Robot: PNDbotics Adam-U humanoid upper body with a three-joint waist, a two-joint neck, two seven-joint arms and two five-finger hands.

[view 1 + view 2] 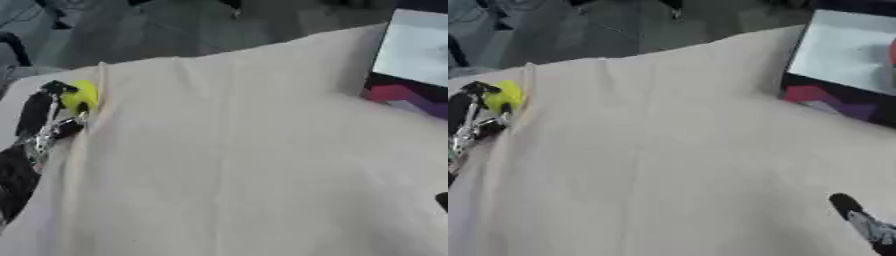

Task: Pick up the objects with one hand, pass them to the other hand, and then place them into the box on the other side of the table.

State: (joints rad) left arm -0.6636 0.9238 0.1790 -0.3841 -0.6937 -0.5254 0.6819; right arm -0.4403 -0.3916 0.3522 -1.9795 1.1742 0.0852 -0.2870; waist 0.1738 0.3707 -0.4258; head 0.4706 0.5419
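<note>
Left hand [48,117] grasps a yellow object [80,95] at the worktop's [236,165] left edge, fingers curled round it. Right hand [866,225] shows only at the lower right; its state cannot be told. Box [846,57] waits far right.

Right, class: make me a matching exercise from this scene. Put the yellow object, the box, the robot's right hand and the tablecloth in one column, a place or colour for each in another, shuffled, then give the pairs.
Column 1
1. yellow object
2. box
3. right hand
4. tablecloth

Column 2
A. beige, covering the table
B. lower right corner, its state impossible to tell
C. held in the fingers of the left hand, at the table's left edge
D. far right of the table, pale inside, dark patterned side

Pairs: 1-C, 2-D, 3-B, 4-A
</note>
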